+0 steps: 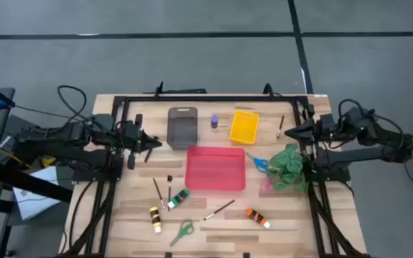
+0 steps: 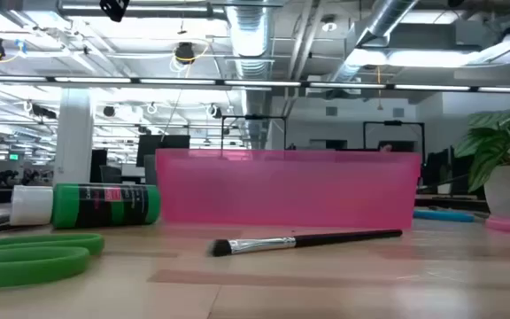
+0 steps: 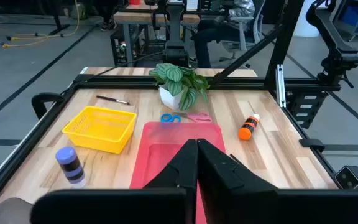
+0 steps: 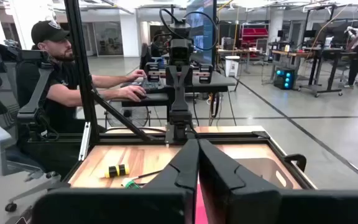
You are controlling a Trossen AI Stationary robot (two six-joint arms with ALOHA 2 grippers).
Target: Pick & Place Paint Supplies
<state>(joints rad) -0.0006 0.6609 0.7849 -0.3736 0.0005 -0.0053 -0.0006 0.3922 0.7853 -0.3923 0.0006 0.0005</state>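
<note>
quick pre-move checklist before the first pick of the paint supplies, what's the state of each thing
1. Left gripper empty and shut, parked at the table's left edge: ok.
2. Right gripper empty and shut, parked at the right edge: ok.
3. Red tray shows nothing inside: ok.
4. Yellow tray shows nothing inside: ok.
5. Green tube, yellow tube, orange tube and green scissors lie loose and apart near the front edge: ok.
6. Blue scissors lie right against the plant, tight approach: not ok.

No legible text anywhere — green tube's (image 2: 104, 205) label print too blurred to read
</note>
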